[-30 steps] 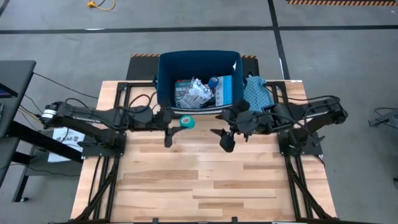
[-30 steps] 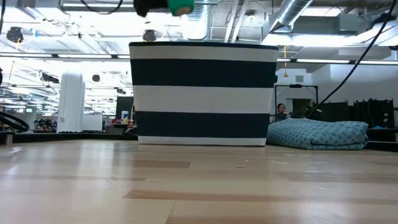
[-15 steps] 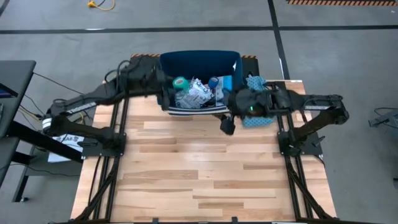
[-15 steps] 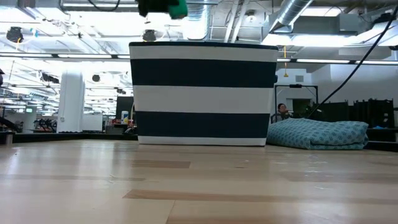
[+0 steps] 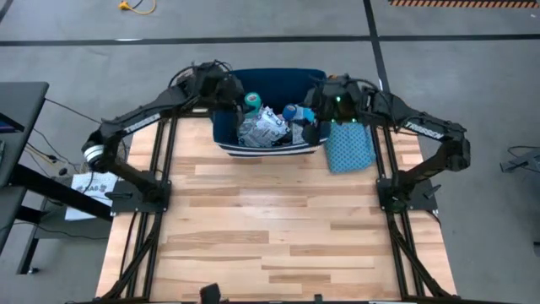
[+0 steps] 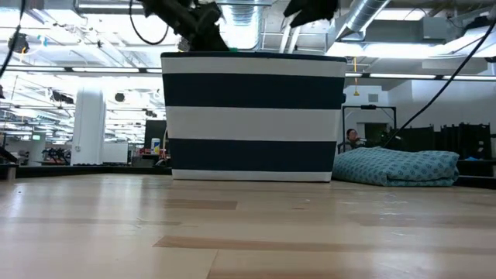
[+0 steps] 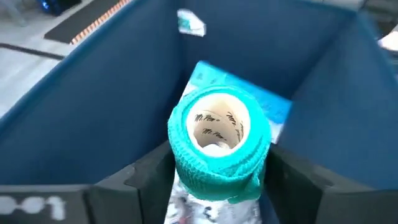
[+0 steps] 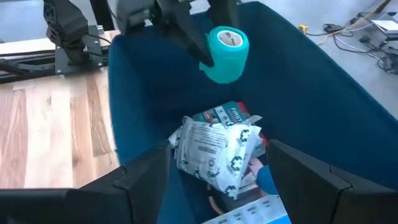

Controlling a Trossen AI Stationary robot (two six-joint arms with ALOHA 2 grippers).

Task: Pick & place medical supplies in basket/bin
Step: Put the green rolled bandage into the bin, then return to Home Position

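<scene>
I see my left gripper point(image 5: 245, 100) over the bin's point(image 5: 226, 127) left side, its 2 fingers point(image 7: 149, 180) pinching a teal roll point(image 7: 217, 152) held in the air above the contents. Below it, white printed packets point(image 8: 214, 152) lie piled in the bin. My right gripper point(image 5: 314, 114) hangs over the right side, fingers point(image 8: 143, 177) spread and holding nothing. The teal cloth point(image 5: 348, 145) lies beside the bin on the table point(image 5: 270, 228).

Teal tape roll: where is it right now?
The teal tape roll is held in the left gripper above the left part of the navy bin's opening, over the white printed packets inside; not yet released.
</scene>
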